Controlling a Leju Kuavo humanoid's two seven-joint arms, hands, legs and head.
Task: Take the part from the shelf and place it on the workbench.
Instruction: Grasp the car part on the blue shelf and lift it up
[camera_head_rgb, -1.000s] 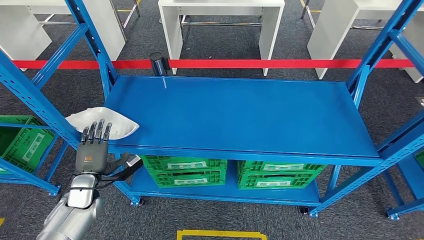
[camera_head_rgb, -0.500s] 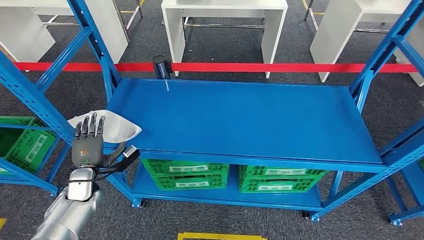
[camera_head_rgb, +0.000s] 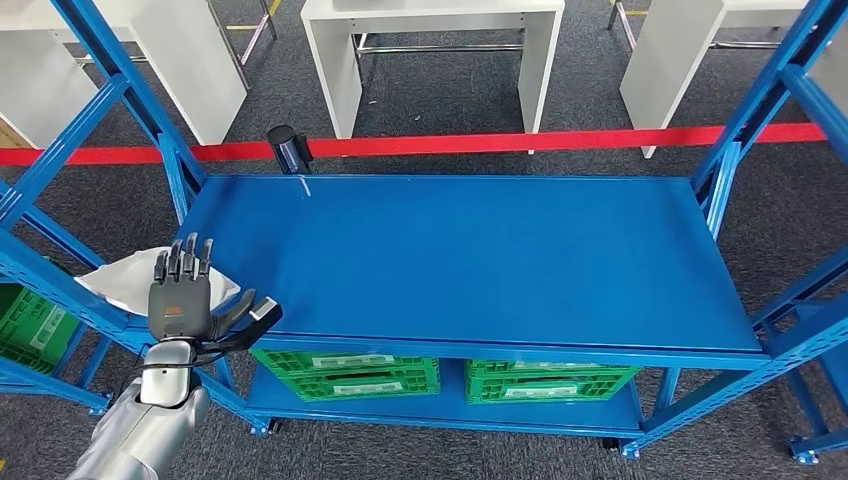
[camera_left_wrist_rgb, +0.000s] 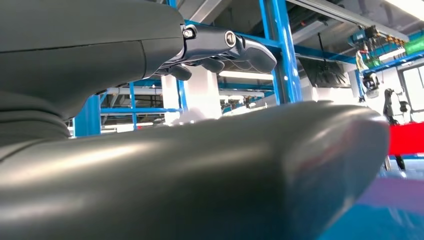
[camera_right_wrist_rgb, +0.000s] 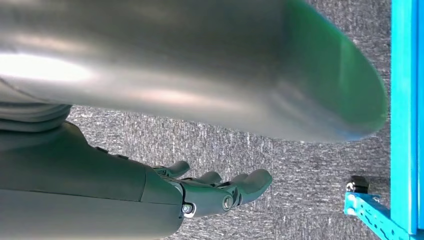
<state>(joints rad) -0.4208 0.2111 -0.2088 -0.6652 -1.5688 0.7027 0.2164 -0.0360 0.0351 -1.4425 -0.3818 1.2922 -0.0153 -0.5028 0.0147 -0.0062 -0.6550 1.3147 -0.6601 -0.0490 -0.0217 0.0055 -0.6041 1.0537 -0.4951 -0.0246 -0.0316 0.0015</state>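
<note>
The left hand (camera_head_rgb: 182, 300) is raised at about 8 o'clock in the head view, back of the hand to the camera, fingers (camera_head_rgb: 180, 262) straight and apart, thumb stuck out toward 3 o'clock; it holds nothing. Its fingertips overlap the white part (camera_head_rgb: 120, 280) in that view, but whether they touch it I cannot tell. The right hand (camera_right_wrist_rgb: 220, 192) hangs over grey carpet in its wrist view, fingers loosely extended and holding nothing. The part lies at the shelf's (camera_head_rgb: 480, 260) left front corner, at roughly 9 o'clock, partly hidden by the left hand. It is a flattish white piece whose long axis runs about 10 to 4 o'clock. Beneath the blue shelf top sit green crates (camera_head_rgb: 345, 372). Beyond it run a red barrier tape (camera_head_rgb: 500, 143) and white benches (camera_head_rgb: 430, 40) on dark carpet.
</note>
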